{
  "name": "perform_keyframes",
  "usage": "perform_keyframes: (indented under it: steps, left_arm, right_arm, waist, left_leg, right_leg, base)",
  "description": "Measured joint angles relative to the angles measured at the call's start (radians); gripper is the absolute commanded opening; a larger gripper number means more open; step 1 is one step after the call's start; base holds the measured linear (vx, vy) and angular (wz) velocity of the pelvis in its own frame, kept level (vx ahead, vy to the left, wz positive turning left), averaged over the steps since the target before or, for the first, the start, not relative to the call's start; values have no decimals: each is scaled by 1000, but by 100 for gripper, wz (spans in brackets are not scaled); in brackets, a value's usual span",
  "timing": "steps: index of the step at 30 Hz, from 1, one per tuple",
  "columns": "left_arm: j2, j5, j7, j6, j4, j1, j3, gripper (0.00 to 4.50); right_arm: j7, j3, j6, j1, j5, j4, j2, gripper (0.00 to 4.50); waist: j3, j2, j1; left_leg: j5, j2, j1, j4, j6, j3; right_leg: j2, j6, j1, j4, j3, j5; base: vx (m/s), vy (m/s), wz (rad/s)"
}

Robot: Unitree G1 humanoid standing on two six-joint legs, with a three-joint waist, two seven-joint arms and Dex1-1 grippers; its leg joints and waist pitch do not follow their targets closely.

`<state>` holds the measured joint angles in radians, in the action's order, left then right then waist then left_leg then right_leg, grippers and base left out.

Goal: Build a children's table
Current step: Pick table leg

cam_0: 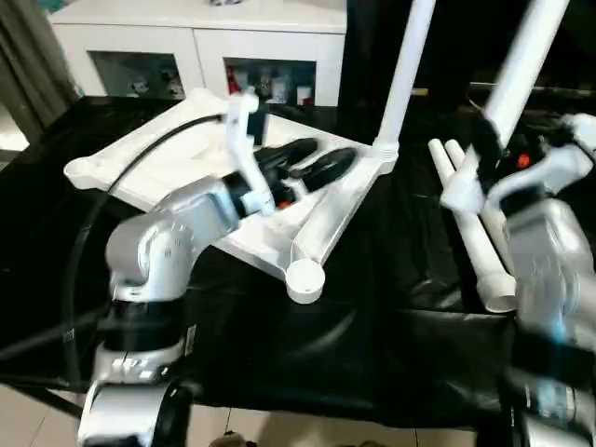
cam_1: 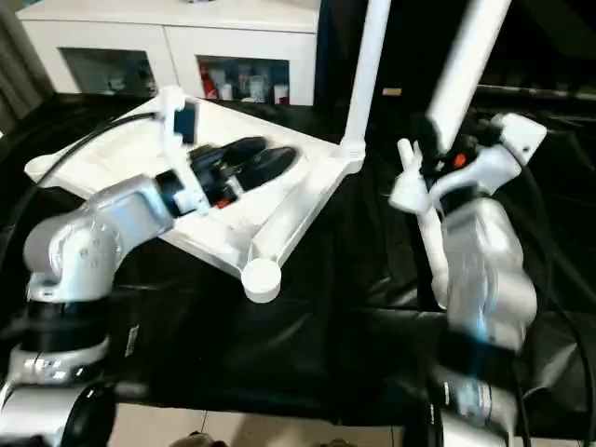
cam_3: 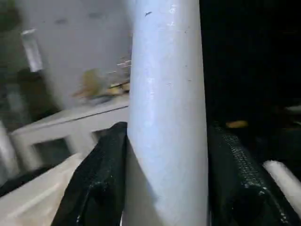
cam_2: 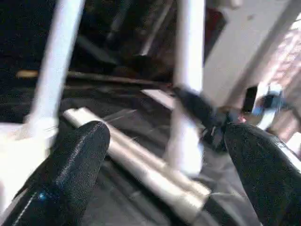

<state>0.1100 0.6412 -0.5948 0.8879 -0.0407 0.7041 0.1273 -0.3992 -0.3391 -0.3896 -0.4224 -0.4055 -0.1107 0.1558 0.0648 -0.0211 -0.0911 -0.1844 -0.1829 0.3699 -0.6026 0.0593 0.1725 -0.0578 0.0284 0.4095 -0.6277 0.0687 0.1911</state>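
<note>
While our right gripper is clamped on a leg, our left gripper hangs spread over the tabletop.

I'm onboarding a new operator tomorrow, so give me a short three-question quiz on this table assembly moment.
1. True or false: one leg already stands upright in a corner socket of the tabletop.
2. How many legs lie flat on the black cloth? A) none B) two C) four
3. What does the right pincer hold?

Key:
1. True.
2. B: two loose legs lie side by side near the robot's right arm.
3. A fourth leg, clamped between its black fingers and raised; the left pincer hovers open over the tabletop's underside.
</note>
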Motion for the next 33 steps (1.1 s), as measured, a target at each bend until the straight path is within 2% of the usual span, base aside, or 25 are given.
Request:
perform_keyframes:
  steps: [2, 6, 10, 18, 19, 23, 28, 29, 33]
  left_arm:
    - [-4, 18, -1, 1, 1, 19, 5, 450]
    - [-37, 63, 9, 37, 26, 65, 30, 450]
    - [-44, 72, 46, 52, 70, 107, 51, 450]
    - [-71, 69, 140, 49, 138, 116, 91, 450]
    - [-81, 73, 167, 54, 147, 124, 113, 421]
    - [-88, 97, 210, 66, 156, 143, 150, 387]
    - [-100, 115, 216, 80, 156, 142, 150, 355]
    - [-100, 117, 216, 80, 156, 142, 150, 330]
    - [-112, 120, 219, 80, 155, 142, 150, 302]
  right_arm:
    - [-64, 67, -19, 8, -22, -39, 15, 186]
    - [-186, 211, -22, 8, -22, -94, 27, 186]
    - [-223, 287, 0, 23, 10, -90, 25, 186]
    - [-227, 348, 25, 25, 59, -55, 43, 186]
    - [-219, 349, 32, 20, 70, -39, 43, 186]
    - [-196, 349, 52, 16, 101, -21, 42, 186]
    - [-189, 352, 67, 7, 107, 1, 42, 186]
    - [-187, 354, 69, 2, 107, 5, 42, 186]
    - [-187, 360, 77, -8, 108, 6, 42, 186]
  waist:
    - [0, 0, 4]
    - [1, 4, -1]
    - [2, 11, -8]
    - [1, 18, -23]
    - [1, 19, -23]
    - [1, 20, -23]
    - [1, 21, -23]
    - [1, 21, -23]
    - [1, 23, -23]
  left_leg:
    - [1, 0, 0, 0, 0, 0]
    - [1, 0, 0, 0, 0, -1]
    - [1, 1, 1, 0, 1, -1]
    - [2, 1, 4, 0, -3, -1]
    - [2, 1, 4, 0, -3, -2]
    - [2, 1, 4, 0, -3, -2]
    - [2, 1, 4, 0, -3, -2]
    - [2, 1, 4, 0, -3, -2]
    - [2, 1, 4, 0, -4, -2]
  right_leg:
    - [0, -1, 0, 0, 0, 0]
    - [0, -6, -2, 0, 1, 2]
    - [-1, -7, -2, 2, 0, 1]
    - [-1, -3, -1, 5, 0, -3]
    - [-1, -3, -1, 5, 0, -3]
    - [-1, -3, -1, 4, 0, -3]
    - [-1, -3, -1, 5, 0, -3]
    - [-1, -3, -1, 4, 0, -3]
    - [-1, -3, -1, 4, 0, -3]
  base:
    - [0, 0, 0]
    - [0, 0, 0]
    - [0, 0, 0]
    - [0, 0, 0]
    - [0, 0, 0]
    - [0, 0, 0]
    - [0, 0, 0]
    - [0, 0, 0]
    - [0, 0, 0]
